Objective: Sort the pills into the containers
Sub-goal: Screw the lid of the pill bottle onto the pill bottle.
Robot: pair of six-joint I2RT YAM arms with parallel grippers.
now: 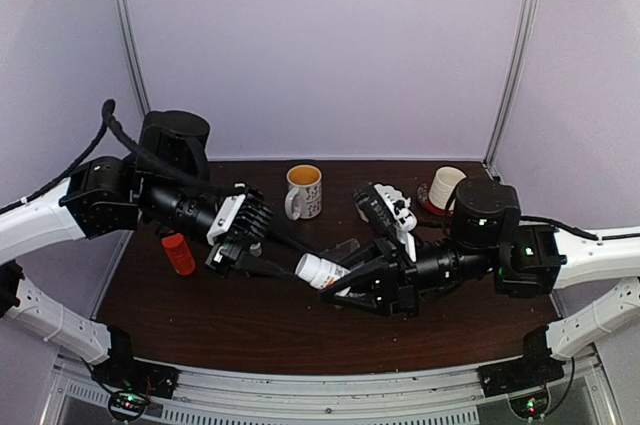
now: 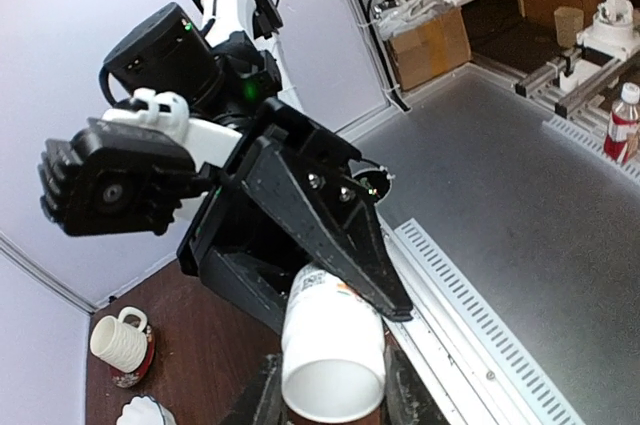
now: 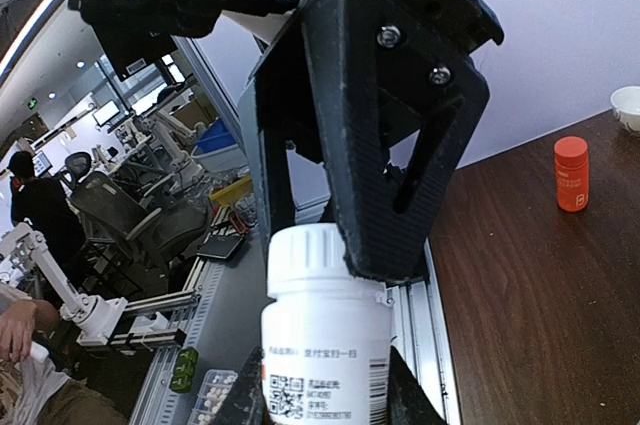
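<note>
- Between your two arms, over the middle of the counter (image 1: 250,330), the white bottle (image 1: 322,271) lies almost level. Its long axis runs left to right, with the cap end toward your left arm.
- Your left tool (image 1: 296,267) is clenched on the ribbed cap (image 3: 312,245). Your right tool (image 1: 352,281) is clenched around the labelled body, so each arm has one end.
- You see no loose pills on the counter. I judge they are inside this bottle and that sorting has not begun.
- A pale clear shape (image 1: 343,245) just behind the bottle may be the pill box, but I cannot tell.
- The coming move turns on that shared axis, since your two tools face each other along it. Twist the cap about the axis, then draw the left tool away leftward along the same line.
- Keep the mouth from dipping once it is open, or the pills could spill.
- The orange bottle (image 1: 179,253) and the mug (image 1: 304,190) stand well apart from the grip.
</note>
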